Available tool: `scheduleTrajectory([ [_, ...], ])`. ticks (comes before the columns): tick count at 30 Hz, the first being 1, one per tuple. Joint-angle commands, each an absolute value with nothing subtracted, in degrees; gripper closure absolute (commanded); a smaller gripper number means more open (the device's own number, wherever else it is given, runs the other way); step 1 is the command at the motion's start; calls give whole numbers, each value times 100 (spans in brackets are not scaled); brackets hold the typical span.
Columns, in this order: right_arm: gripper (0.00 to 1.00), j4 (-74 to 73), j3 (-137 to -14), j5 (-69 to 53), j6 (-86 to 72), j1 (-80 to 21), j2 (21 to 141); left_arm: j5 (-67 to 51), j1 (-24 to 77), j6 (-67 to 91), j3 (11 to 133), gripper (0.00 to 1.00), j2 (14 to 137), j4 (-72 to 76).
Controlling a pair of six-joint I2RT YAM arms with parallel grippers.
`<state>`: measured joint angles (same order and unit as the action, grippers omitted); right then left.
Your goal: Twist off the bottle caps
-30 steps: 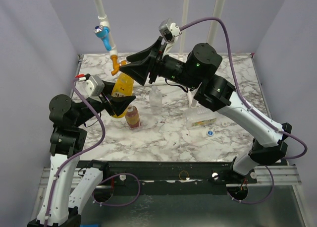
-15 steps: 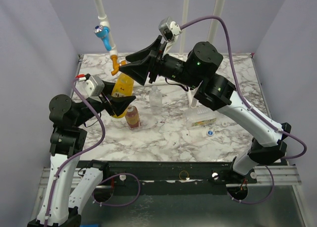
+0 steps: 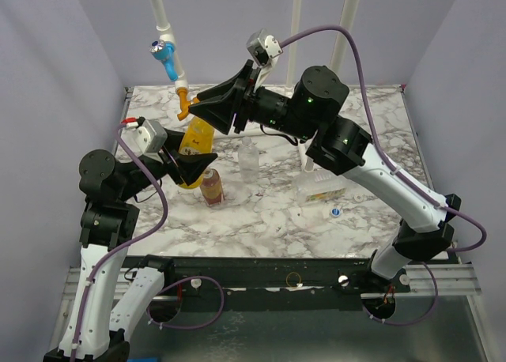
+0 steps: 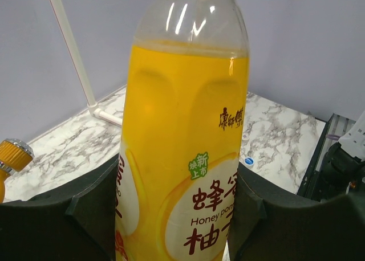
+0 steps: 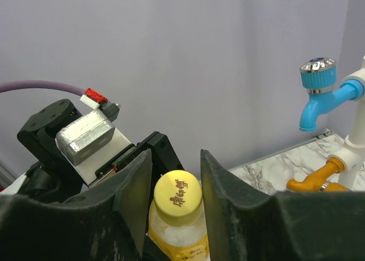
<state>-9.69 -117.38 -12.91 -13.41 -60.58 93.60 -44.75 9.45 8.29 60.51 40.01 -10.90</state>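
Left claw is clamped on the fat middle of the yellow bottle, one dark finger on each side; the bottle is held up straight in the air above the back left of the marble table; right claw has a finger on each side of the little yellow cap, very close, but I cannot tell if it pinches yet; I think the cap is about to be turned; to do it well, the left claw should hold hard so the bottle does not spin, and the right claw should squeeze the cap in the middle, then twist slowly; the right arm reaches far across the table from the right side, wrist turned toward the cap; the left arm is folded short, its claw low on the bottle.
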Motion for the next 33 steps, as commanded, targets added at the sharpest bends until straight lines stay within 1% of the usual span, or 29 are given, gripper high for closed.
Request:
scheduleTrajectory([
  [1,63,-1007,-11841,-1310,-1291,-6077,9420,-4622,933,906,6178,95,3990,-1107],
  [3,70,-954,-11798,-1303,-1299,-6074,9394,-4619,936,905,6179,95,3990,-1108],
  [8,81,-923,-11786,-1364,-1315,-6078,9389,-4657,934,964,6222,95,4007,-1107],
  [11,94,-923,-11778,-1496,-1301,-6075,9402,-4729,932,1095,6281,95,4024,-1090],
  [13,99,-842,-11700,-1885,-1219,-6078,9355,-4892,932,1266,6339,96,4044,-1077],
  [18,99,-62,-10932,-3612,-1007,-6060,8922,-5828,932,1884,6546,96,4120,-990],
  [20,100,227,-10802,-4240,-1015,-6043,8804,-6225,933,2236,6628,96,4167,-921],
  [24,99,819,-10493,-5370,-1280,-5980,8618,-6862,935,2861,6770,96,4286,-692],
  [27,99,1337,-10349,-6360,-1615,-5896,8590,-7075,932,3156,6803,96,4319,-540],
  [30,100,1871,-10143,-6690,-1976,-5792,8527,-7169,932,3283,6794,96,4303,-463],
  [33,99,1990,-9986,-6439,-1990,-5681,8417,-7173,932,3313,6755,96,4298,-396],
])
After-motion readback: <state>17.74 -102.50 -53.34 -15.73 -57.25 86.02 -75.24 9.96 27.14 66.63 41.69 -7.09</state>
